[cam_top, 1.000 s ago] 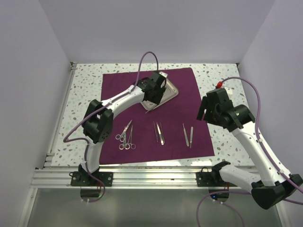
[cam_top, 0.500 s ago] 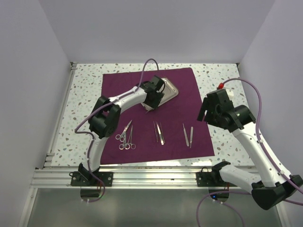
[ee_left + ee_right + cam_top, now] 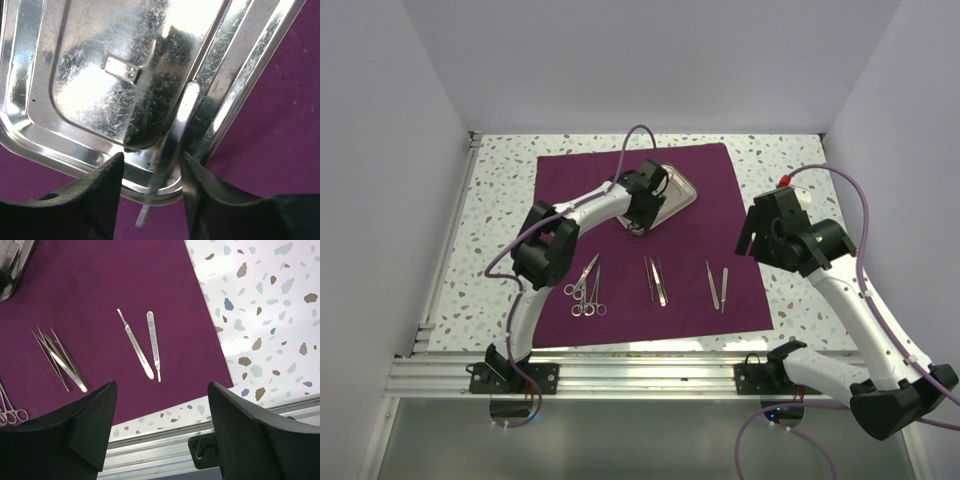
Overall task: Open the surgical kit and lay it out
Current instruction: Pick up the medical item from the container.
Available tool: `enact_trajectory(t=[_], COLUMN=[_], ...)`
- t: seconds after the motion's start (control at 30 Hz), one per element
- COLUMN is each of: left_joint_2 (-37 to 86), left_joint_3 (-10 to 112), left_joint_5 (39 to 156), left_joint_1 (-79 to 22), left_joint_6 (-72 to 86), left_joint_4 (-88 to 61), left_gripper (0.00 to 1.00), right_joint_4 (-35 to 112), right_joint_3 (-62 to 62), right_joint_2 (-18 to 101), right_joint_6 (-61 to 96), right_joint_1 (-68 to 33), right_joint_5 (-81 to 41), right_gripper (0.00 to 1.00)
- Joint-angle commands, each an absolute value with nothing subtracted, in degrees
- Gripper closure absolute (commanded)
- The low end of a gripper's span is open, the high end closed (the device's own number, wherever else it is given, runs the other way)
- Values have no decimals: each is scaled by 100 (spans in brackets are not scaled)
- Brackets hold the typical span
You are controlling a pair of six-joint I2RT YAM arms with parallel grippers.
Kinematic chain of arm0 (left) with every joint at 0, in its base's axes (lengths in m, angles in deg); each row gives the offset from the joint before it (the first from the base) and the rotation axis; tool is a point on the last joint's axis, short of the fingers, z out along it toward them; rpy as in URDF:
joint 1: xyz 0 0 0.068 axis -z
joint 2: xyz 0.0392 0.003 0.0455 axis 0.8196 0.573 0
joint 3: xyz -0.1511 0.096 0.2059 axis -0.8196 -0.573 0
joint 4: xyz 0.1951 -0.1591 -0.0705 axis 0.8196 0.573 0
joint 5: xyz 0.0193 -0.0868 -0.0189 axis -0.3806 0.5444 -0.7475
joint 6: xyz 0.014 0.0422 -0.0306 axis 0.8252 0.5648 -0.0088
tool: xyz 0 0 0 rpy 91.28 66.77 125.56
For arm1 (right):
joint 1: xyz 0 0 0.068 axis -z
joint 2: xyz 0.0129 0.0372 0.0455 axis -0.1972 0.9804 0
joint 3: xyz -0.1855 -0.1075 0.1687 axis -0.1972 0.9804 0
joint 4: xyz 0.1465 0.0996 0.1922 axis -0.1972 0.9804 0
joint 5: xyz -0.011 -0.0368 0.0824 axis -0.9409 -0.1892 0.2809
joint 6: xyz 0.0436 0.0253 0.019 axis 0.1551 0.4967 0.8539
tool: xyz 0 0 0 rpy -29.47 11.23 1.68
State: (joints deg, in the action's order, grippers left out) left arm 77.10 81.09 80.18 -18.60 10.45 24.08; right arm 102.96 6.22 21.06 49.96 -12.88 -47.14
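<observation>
Left claw [image 3: 151,165], spread, straddles a slim tool [image 3: 182,115] on the rim of the tray [image 3: 30,140]; pinching and lifting it likely comes next. Right claw [image 3: 161,395] hangs spread and empty above the cloth [image 3: 100,290].

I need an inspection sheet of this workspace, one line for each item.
Surface: speckled table.
Job's things: purple cloth spread flat; steel tray on its far part; ring-handled instruments, tweezers and two slim handles in a near row.
Clutter: nothing seen.
Grippers: left gripper at the tray's rim, jaws apart around a slim instrument; right gripper above the cloth, jaws open, empty.
Cables: purple cables loop above both arms.
Surroundings: white walls; metal rail at near edge.
</observation>
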Motion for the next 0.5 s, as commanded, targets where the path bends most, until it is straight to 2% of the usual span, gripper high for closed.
enact_trajectory(t=[0.0,0.03,0.07,0.13,0.23,0.33,0.47], left_joint_2=[7908,7926,7944,7962,7988,8049,7971], left_joint_3=[8246,8237,8185,8079,7938,7780,7727], left_joint_5=[8273,8352,8396,8528,8765,8898,9056], left_joint_1=[-1953,-1962,-1980,-1989,-2006,-2024,-2033], left_joint_6=[1119,1110,1110,1093,1075,1057,987], left_joint_4=[2520,2529,2546,2555,2555,2564,2529], left_gripper=[50,55,65,76,84,100,100], right_joint_4=[10240,10231,10231,10222,10213,10196,10169], right_joint_3=[546,546,529,529,529,555,573], right_joint_2=[2181,2207,2216,2243,2260,2278,2260], right_joint_6=[5086,5086,5077,5068,5077,5068,5086], right_joint_1=[-1271,-1280,-1280,-1280,-1271,-1280,-1280], right_joint_5=[-4772,-4781,-4781,-4807,-4825,-4825,-4807], right_gripper=[23,23,23,23,23,23,23])
